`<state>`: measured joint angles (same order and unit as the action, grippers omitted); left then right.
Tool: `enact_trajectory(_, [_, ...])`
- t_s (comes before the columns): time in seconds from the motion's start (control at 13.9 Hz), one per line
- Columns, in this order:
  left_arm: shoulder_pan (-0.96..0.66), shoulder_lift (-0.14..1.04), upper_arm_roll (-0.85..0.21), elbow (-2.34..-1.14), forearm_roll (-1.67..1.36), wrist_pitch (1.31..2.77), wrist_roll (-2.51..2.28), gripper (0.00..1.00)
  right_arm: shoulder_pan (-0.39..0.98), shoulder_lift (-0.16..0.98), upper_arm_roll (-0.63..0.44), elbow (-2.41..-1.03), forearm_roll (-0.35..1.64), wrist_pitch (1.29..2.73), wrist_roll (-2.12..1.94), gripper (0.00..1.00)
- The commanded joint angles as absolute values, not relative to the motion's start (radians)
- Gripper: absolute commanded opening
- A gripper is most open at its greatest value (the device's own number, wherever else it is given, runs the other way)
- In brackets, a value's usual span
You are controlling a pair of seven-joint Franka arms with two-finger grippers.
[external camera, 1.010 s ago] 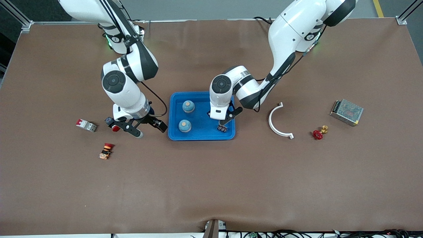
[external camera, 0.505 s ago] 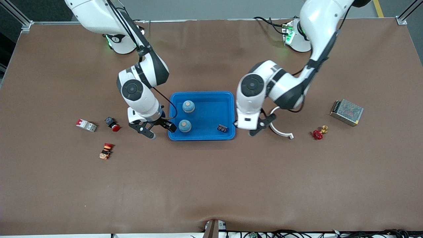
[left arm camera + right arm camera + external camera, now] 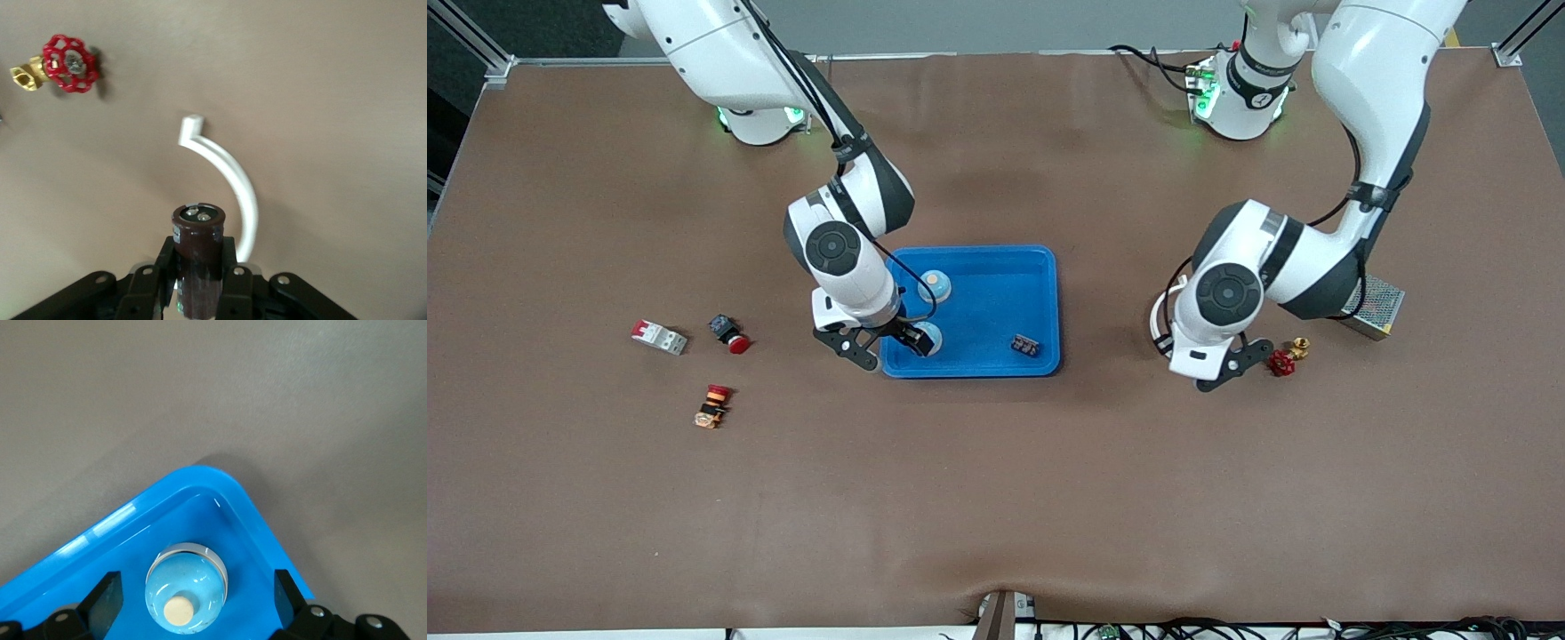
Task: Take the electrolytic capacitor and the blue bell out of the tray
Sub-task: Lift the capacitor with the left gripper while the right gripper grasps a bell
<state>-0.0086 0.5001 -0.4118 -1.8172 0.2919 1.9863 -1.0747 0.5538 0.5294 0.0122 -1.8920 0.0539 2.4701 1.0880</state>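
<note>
Carrying the electrolytic capacitor (image 3: 198, 257) on its side in my left gripper (image 3: 197, 283), clamped round its dark barrel so it cannot tip, I hold it over bare desk (image 3: 996, 498) beside the white curved bracket (image 3: 230, 180) and the red valve (image 3: 70, 63), well clear of the tray (image 3: 1040, 307). My right gripper (image 3: 193, 603) hangs spread wide over the tray corner nearest the front camera at the right arm's end, straddling a blue bell (image 3: 187, 587) without touching it; I judge that placing readies a grasp. A second blue bell (image 3: 935, 284) and a small dark part (image 3: 1024, 344) also sit inside.
</note>
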Motion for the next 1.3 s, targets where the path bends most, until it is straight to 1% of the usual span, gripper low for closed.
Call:
enact_trajectory(0.0, [0.05, 0.451, -0.422, -1.9, 0.313, 1.987, -1.04, 0.0, 0.577, 0.566, 0.0, -1.862, 0.044, 2.471, 1.114, 1.0])
enact_trajectory(0.36, [0.13, 0.439, -0.422, -1.991, 0.316, 2.028, -1.035, 0.0, 0.609, 0.607, 0.0, -1.835, 0.044, 2.474, 1.157, 1.0])
enact_trajectory(0.51, [0.149, 0.439, -0.42, -2.031, 0.316, 2.069, -1.038, 0.0, 0.611, 0.615, 0.0, -1.83, 0.044, 2.476, 1.158, 1.0])
enact_trajectory(0.65, [0.211, 0.445, -0.42, -2.066, 0.318, 2.127, -1.039, 0.0, 0.611, 0.62, 0.0, -1.83, 0.044, 2.476, 1.158, 1.0])
enact_trajectory(0.87, [0.222, 0.471, -0.42, -2.083, 0.322, 2.183, -1.039, 0.0, 0.611, 0.626, 0.0, -1.829, 0.044, 2.476, 1.158, 1.0])
enact_trajectory(0.94, [0.225, 0.483, -0.419, -2.082, 0.322, 2.197, -1.039, 0.02, 0.612, 0.632, 0.0, -1.827, 0.044, 2.476, 1.158, 1.0])
enact_trajectory(1.01, [0.224, 0.485, -0.419, -2.076, 0.322, 2.197, -1.039, 0.39, 0.617, 0.632, 0.0, -1.827, 0.044, 2.476, 1.158, 1.0])
enact_trajectory(1.08, [0.222, 0.483, -0.42, -2.072, 0.322, 2.197, -1.04, 0.99, 0.62, 0.632, 0.0, -1.827, 0.044, 2.476, 1.158, 0.9])
enact_trajectory(1.15, [0.216, 0.474, -0.42, -2.069, 0.324, 2.192, -1.039, 1.0, 0.62, 0.632, 0.0, -1.822, 0.044, 2.476, 1.158, 0.79])
enact_trajectory(1.23, [0.213, 0.468, -0.423, -2.059, 0.328, 2.183, -1.042, 1.0, 0.62, 0.635, 0.0, -1.816, 0.046, 2.476, 1.157, 0.73])
